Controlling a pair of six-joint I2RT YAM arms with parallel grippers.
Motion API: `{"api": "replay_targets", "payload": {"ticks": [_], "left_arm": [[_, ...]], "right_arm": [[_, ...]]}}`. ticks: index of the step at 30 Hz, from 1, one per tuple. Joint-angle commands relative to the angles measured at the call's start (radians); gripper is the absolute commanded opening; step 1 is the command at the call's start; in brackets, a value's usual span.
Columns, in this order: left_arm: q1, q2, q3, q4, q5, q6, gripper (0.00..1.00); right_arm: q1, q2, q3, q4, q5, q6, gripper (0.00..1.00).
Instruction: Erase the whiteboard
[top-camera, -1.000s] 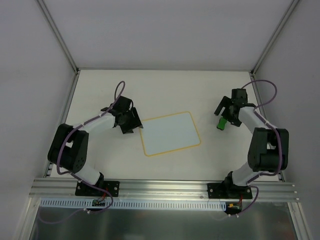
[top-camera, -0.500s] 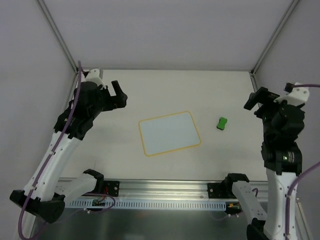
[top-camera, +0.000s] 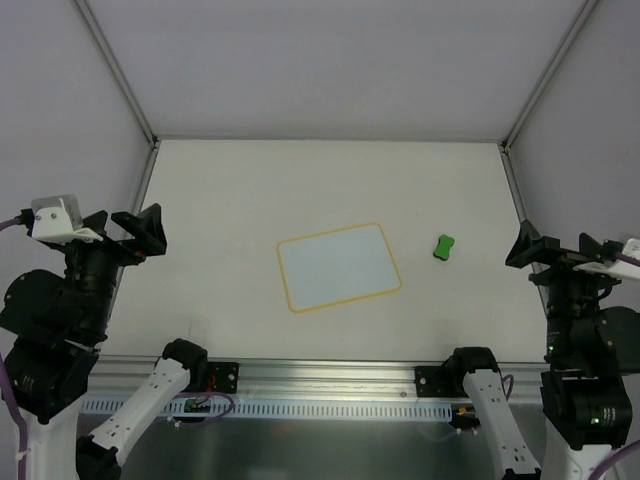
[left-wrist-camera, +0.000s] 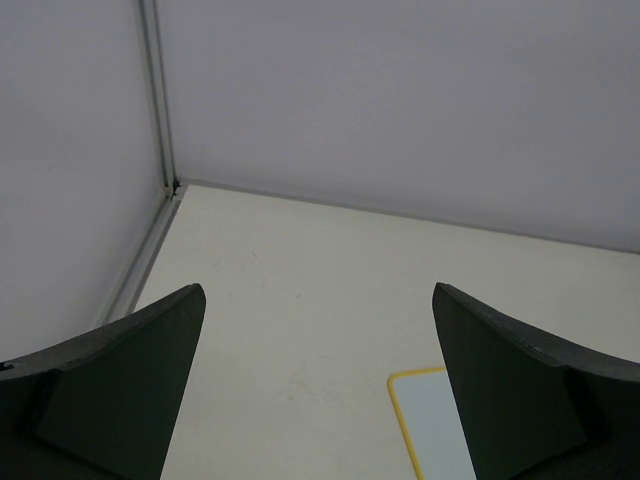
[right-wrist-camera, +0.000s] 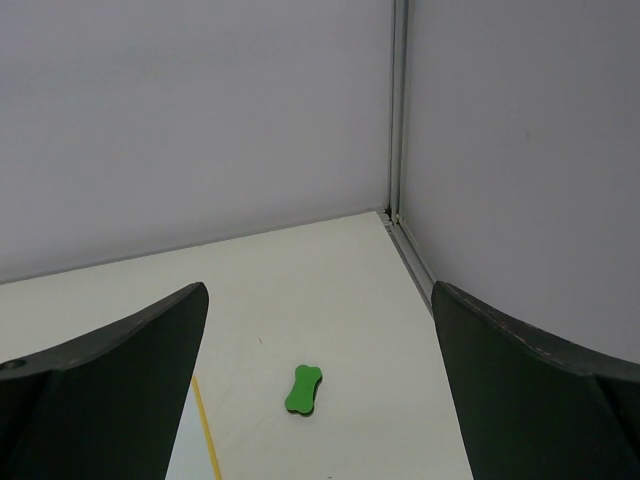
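A cream bench (top-camera: 250, 180) sits between plain pale grey walls (top-camera: 330, 60), with aluminium corner posts (top-camera: 114, 68) and a slotted rail (top-camera: 330, 377) along its near edge.

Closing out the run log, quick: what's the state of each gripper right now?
Left gripper: open, holding nothing.
Right gripper: open, holding nothing.

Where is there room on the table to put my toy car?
Most room: the bare table between the whiteboard and the back wall. Also left of the whiteboard, out to the side wall, and the strip between it and the front rail. Tightest: the gap between whiteboard and green block.
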Motion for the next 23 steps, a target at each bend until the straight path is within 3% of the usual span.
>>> {"api": "replay_targets", "payload": {"ticks": [1,7,23], "left_arm": [[0.007,-0.034,-0.002,-0.032,-0.045,0.064,0.99],[0.007,-0.106,-0.038,-0.048,-0.020,0.018,0.99],[0.007,-0.084,-0.071,-0.077,-0.019,-0.030,0.99]], "right_arm": [[0.028,-0.026,-0.011,0.009,0.018,-0.058,0.99],[0.074,-0.029,-0.013,0.009,0.036,-0.078,0.99],[0.102,-0.040,-0.027,0.027,0.044,-0.092,0.99]]}}
